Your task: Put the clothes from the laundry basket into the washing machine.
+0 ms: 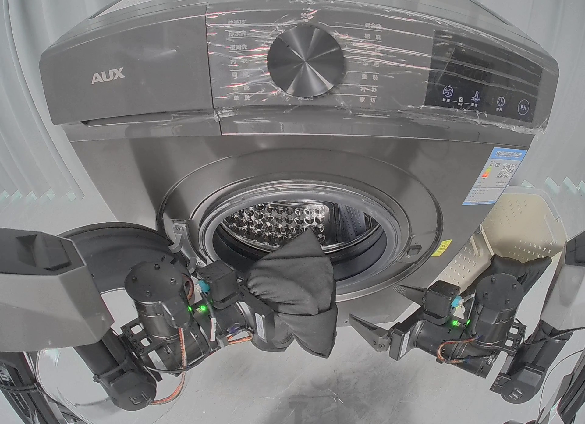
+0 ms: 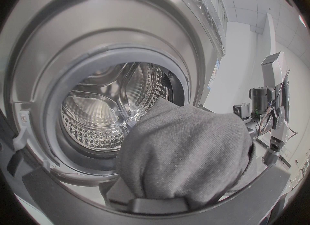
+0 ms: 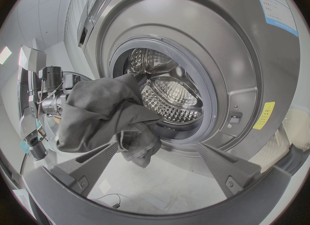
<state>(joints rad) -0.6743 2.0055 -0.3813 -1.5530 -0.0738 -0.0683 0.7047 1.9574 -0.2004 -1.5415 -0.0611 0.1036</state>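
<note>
1. At the mouth of the washing machine [image 1: 183, 163], a dark grey garment [image 1: 298, 288] hangs bunched in front of the lower rim of the round opening. Its upper tip rises across the opening toward the drum [image 1: 274, 221], and its lower folds droop outside, below the rim.
2. Left gripper [image 1: 271, 321]: it sits just before the opening on the left, and its jaws are clenched on the garment, which drapes over and hides most of them.
3. Right gripper [image 1: 381, 312]: it is low on the right, apart from the garment. Its jaws are spread wide and hold nothing, and they point toward the opening.
4. Drum: bare perforated steel shows behind the garment.
5. Door [image 1: 116, 248]: it is swung open to the left of the opening, behind the left arm.
6. Laundry basket [image 1: 524, 224]: cream and perforated, it stands beside the machine on the right, behind the right arm.
7. Front panel: a round metal knob [image 1: 304, 60] sits at the centre under clear film, a blue label [image 1: 503, 175] is at the right edge, and a small yellow sticker [image 1: 442, 247] lies beside the opening.
</note>
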